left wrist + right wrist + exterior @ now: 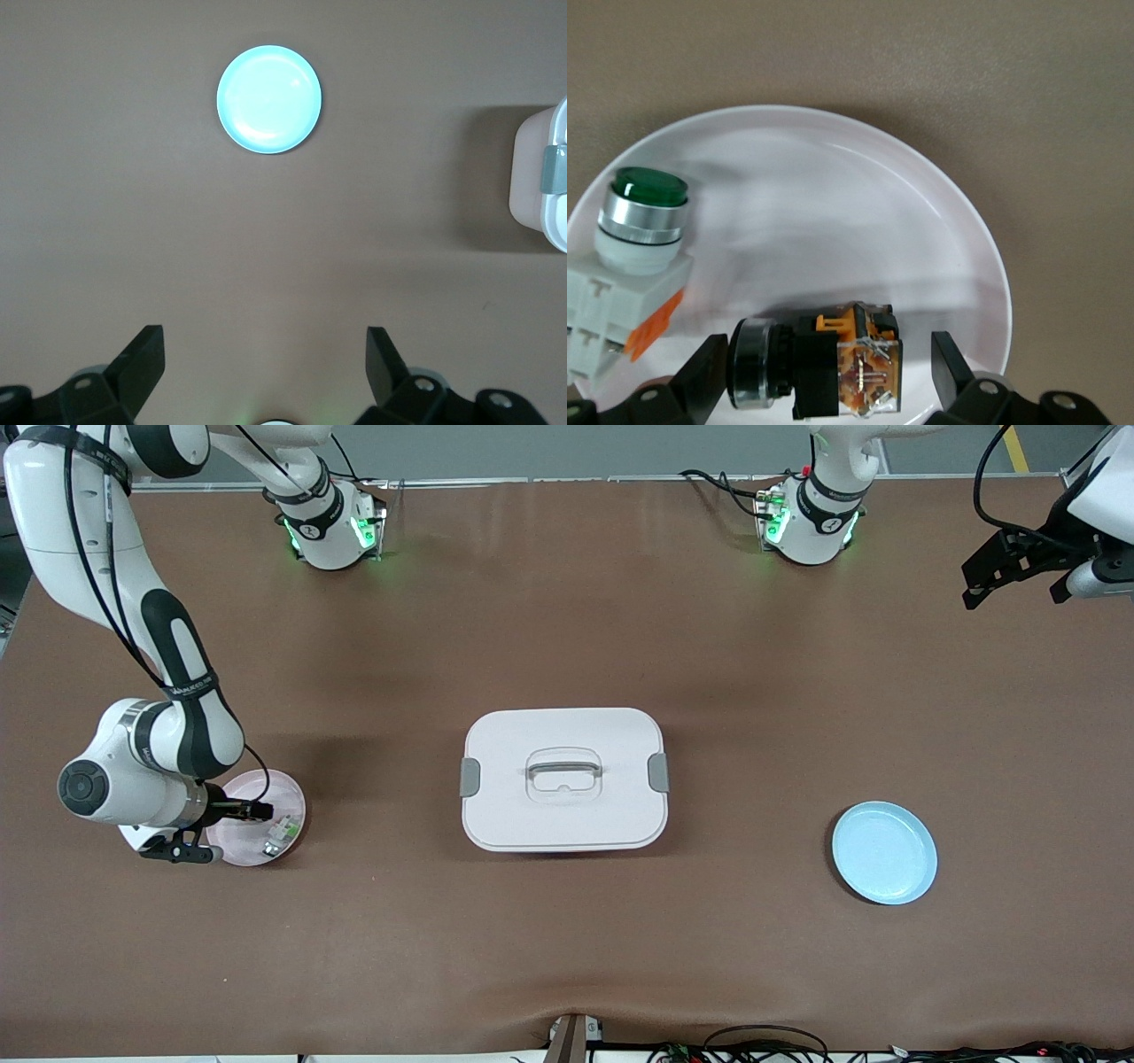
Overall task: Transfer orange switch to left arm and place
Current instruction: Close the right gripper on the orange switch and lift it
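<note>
The orange switch (819,372) lies on its side in the pink plate (266,784), beside a white-and-green component (633,266). You see the right gripper (824,376) low over it, fingers apart on both sides, not clamping. The left gripper (266,372) waits open, well apart from the box (564,778) and blue plate (884,852).

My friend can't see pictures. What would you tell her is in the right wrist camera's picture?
The open right gripper sits low over a pink plate, its fingers either side of the orange switch, which lies on its side. Beside it on the plate stands a white switch with a green button.
</note>
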`<state>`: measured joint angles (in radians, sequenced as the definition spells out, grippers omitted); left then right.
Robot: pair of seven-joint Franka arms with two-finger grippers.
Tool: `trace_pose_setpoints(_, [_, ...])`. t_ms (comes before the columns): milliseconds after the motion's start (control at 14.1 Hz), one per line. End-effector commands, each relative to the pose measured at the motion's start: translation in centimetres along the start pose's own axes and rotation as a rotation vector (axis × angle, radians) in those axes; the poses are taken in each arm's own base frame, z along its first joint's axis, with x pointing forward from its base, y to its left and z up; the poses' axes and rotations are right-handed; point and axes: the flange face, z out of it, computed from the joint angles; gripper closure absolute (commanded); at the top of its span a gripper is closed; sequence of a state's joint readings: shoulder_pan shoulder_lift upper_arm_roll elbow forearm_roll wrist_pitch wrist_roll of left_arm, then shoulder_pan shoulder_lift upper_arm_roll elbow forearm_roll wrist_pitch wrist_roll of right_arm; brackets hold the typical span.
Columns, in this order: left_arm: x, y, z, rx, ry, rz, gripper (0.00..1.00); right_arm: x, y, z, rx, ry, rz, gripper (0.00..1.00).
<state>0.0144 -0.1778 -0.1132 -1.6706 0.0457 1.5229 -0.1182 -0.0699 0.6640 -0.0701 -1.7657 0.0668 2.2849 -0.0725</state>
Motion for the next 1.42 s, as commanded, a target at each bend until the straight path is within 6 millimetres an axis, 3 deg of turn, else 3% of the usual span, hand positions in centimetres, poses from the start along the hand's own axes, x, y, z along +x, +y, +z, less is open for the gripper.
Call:
trace_pose_setpoints(0, [-0.6,-0.1,0.1,-0.017,0.011,0.002,0.00,-0.2,-0.2,0.4,0.037,-0.003,0.025,0.00])
trace_pose_setpoints(71, [-0.6,-0.1,0.1,-0.017,0.011,0.002,0.00,-0.2,-0.2,0.4,0.047,-0.005,0.035,0.00])
trace_pose_setpoints(355, [-0.5,-0.1,0.3,-0.017,0.017,0.002,0.00,-0.3,-0.2,0.4,0.049,-0.011,0.034,0.40])
trace_pose_setpoints(639, [-0.2,-0.1,0.6,-0.019,0.032,0.002,0.00,-0.3,-0.1,0.0,0.041,-0.017,-0.042,0.67])
trace_pose_setpoints(781, [0.2,-0.1,0.8,-0.021,0.038,0.001,0.00,-0.7,0.2,-0.6,0.051,-0.051,-0.114,0.71])
trace_pose_setpoints(923, [1.1,-0.3,1.1,-0.024,0.034,-0.002,0.00,-1.3,1.8,-3.6,0.083,-0.086,-0.134,0.71])
trace_pose_setpoints(1136, [2.2,-0.2,1.4,-0.028,0.033,-0.001,0.00,-2.4,3.4,-5.6,0.162,-0.123,-0.185,0.81])
trace_pose_setpoints(1349, [3.2,0.0,2.2,-0.046,0.022,-0.001,0.00,-3.7,2.4,-7.1,0.349,-0.176,-0.139,0.87])
